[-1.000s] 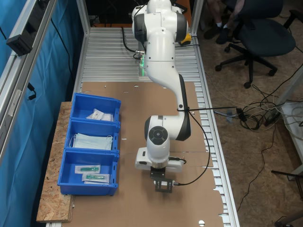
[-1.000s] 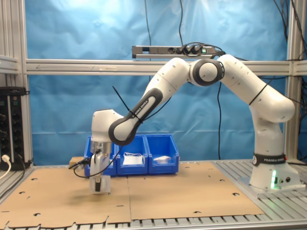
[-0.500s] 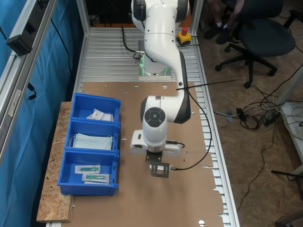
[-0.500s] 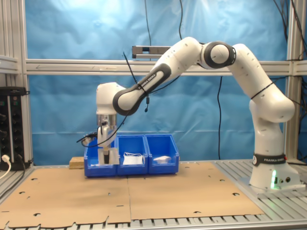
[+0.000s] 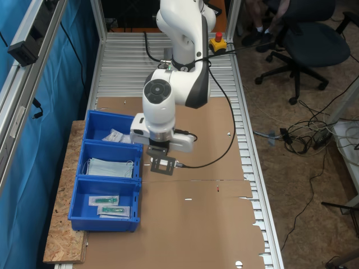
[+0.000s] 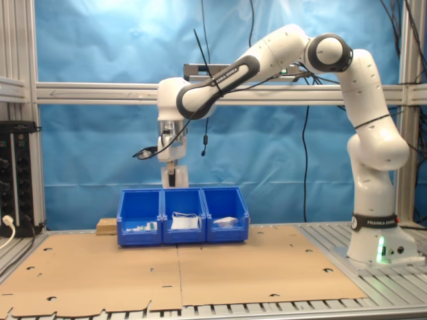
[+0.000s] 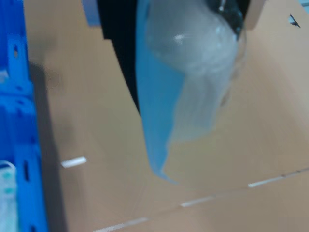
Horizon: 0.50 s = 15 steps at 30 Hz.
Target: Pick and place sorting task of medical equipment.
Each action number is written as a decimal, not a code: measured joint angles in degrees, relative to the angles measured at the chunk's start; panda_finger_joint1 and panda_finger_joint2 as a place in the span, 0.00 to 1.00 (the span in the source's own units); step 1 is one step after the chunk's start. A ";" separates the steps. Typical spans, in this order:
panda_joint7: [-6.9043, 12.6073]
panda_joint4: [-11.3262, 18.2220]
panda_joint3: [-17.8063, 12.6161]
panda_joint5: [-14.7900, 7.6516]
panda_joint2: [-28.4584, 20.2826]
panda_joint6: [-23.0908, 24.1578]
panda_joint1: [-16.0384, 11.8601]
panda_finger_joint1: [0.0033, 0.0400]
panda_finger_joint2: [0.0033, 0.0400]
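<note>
My gripper is shut on a small pale sachet, the medical equipment, which hangs straight down from the fingers. In the second exterior view the gripper is held higher than the row of blue bins. In the first exterior view it hovers over the cardboard just beside the middle bin. Up close in the wrist view the sachet looks translucent with a blue side, dangling over brown cardboard next to a blue bin wall.
Three joined blue bins stand at the first exterior view's left: one with white packets, the middle one with pale blue face masks, one with clear green-part packets. Brown cardboard covers the table. An office chair stands beyond the table edge.
The arm has lifted off the cardboard with the sachet and swung up and across toward the blue bins; the sachet now hangs high above the cardboard beside them.
</note>
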<state>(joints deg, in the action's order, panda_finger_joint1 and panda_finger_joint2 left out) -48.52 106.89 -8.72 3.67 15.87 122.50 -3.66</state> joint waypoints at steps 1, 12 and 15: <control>0.00 0.62 -0.58 0.00 -0.65 -0.30 -0.35 0.08 0.08; 0.00 4.91 -7.84 0.00 -3.33 -2.66 -5.39 0.08 0.08; 0.00 5.65 -10.69 0.00 -3.34 -3.29 -6.70 0.08 0.08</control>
<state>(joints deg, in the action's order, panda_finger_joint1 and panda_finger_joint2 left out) -48.52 112.54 -19.41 3.67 12.53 119.21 -10.36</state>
